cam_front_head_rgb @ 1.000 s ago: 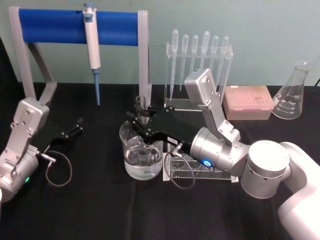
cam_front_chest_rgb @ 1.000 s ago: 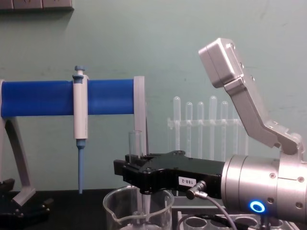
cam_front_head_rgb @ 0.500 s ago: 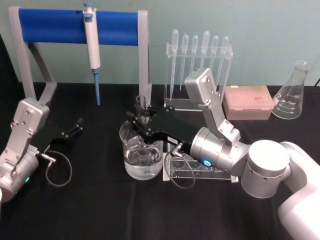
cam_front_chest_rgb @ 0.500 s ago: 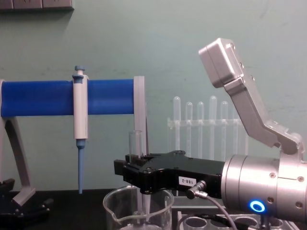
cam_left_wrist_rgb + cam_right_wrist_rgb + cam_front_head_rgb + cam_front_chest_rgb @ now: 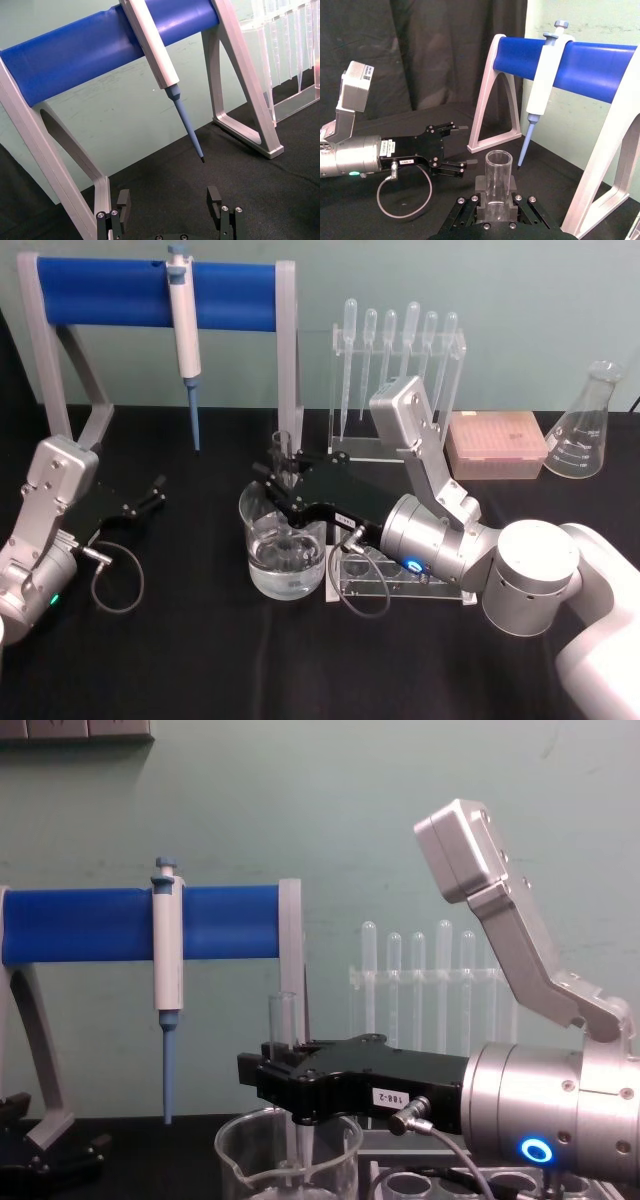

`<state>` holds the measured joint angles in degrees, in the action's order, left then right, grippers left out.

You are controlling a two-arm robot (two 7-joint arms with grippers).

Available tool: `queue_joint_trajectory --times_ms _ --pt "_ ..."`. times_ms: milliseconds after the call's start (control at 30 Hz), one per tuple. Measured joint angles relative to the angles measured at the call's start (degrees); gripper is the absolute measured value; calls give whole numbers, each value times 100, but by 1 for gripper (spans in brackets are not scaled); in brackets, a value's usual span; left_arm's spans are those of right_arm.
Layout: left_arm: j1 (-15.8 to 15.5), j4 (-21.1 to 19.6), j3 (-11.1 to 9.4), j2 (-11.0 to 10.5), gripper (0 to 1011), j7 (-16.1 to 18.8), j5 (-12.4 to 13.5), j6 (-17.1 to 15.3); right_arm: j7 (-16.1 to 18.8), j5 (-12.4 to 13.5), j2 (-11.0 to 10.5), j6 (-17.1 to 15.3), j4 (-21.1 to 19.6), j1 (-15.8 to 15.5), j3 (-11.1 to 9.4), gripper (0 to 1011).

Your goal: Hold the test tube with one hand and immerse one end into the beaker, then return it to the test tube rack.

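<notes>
Currently: right claw [image 5: 280, 472] pinching the test tube [image 5: 283, 444] upright, lower end inside the beaker [image 5: 256, 540].
Tube mouth stands above the claw; its bottom sits below the beaker rim, contact with the water [image 5: 286, 562] cannot be told. Beaker about half full. Test tube rack [image 5: 405, 587] just beside the beaker, under the right wrist. Blue stand [image 5: 110, 290] with hanging pipette [image 5: 184, 330] close behind; bare counter [image 5: 200, 660] in front. Left claw [image 5: 155, 490] spread, held above the counter well apart at left. Label [image 5: 388, 1099] on the right claw reads "188-2".
</notes>
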<state>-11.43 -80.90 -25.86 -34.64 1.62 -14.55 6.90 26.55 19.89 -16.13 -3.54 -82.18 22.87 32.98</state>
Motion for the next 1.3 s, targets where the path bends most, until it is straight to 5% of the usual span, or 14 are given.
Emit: queue_joint_trajectory --times_ms 1300 --pt "0 0 0 0 1000 0 0 0 0 0 0 0 0 0 0 227"
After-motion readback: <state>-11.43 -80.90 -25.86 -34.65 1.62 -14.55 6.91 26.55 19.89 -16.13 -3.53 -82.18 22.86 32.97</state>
